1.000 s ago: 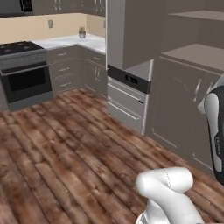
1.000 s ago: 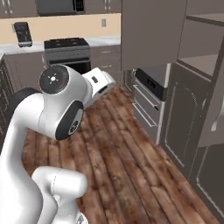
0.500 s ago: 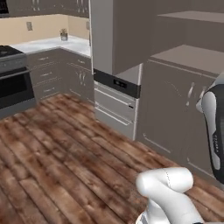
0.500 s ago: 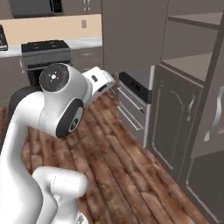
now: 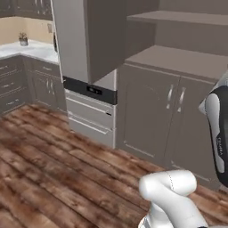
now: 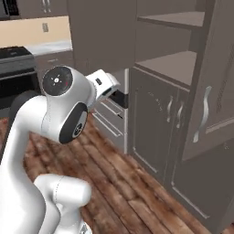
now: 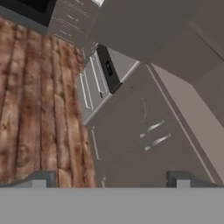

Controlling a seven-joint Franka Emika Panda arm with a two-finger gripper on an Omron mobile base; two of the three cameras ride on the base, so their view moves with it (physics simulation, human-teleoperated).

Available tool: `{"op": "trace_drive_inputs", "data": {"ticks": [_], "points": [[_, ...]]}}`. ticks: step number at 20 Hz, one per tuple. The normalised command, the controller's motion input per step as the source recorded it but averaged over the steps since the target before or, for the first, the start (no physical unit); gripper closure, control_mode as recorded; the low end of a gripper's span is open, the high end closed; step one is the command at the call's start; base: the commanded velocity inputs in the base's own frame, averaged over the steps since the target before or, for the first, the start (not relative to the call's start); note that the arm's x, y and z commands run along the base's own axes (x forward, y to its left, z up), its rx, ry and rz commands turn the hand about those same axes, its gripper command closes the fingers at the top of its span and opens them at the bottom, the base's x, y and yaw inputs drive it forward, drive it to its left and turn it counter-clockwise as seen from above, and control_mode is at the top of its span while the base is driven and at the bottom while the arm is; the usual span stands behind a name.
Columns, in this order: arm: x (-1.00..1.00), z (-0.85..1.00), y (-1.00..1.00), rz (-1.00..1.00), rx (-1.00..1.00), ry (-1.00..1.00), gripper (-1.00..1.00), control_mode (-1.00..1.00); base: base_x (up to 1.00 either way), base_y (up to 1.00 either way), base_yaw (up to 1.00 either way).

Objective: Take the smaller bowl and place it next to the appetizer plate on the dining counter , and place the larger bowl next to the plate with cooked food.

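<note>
Neither bowl, neither plate and the dining counter can be placed from here, so where the task's things stand I cannot tell. Judging by that, nothing is done yet: both bowls are left to fetch and set down, and the base seems to be on its way through the kitchen.

From the left in the left base view: a pale counter (image 5: pixel 26 50) runs along the far wall with a small potted plant (image 5: pixel 23 39) on it, grey drawers beneath. Next comes a tall grey fridge with a dark control strip (image 5: pixel 91 90) set low and drawers below. To the right stand lower cabinets (image 5: pixel 171 116) with arched double doors and silver handles, topped by a bare ledge and an open shelf (image 5: pixel 178 18) above. The wooden floor (image 5: pixel 53 178) spreads in front, free of obstacles.

In the right base view a black stove (image 6: pixel 16 68) sits at the far left, and the arm is folded high over the floor.

In the hand view the gripper (image 7: pixel 111 179) has its jaws spread wide, pinching nothing, pointed at the cabinet doors and floor. The cabinets are the nearest thing in the way, should the base roll forward.
</note>
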Motion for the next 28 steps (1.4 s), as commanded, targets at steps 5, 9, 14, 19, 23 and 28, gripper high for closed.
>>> {"op": "trace_drive_inputs", "data": {"ticks": [5, 9, 14, 19, 23, 28], "points": [[0.00, 0.00, 0.00, 0.00, 0.00, 0.00, -1.00, 1.00, 0.74, 0.13, -0.46], [0.00, 0.00, 0.00, 0.00, 0.00, 0.00, -1.00, 1.00, 0.69, 0.23, -0.50], [0.00, 0.00, 0.00, 0.00, 0.00, 0.00, -1.00, 1.00, 0.60, 0.39, -0.52], [0.00, 0.00, 0.00, 0.00, 0.00, 0.00, -1.00, 1.00, 0.44, 0.49, -0.52], [0.00, 0.00, 0.00, 0.00, 0.00, 0.00, -1.00, 1.00, 0.44, 0.56, -0.51], [0.00, 0.00, 0.00, 0.00, 0.00, 0.00, -1.00, 1.00, 0.45, 0.70, -0.44]]}}
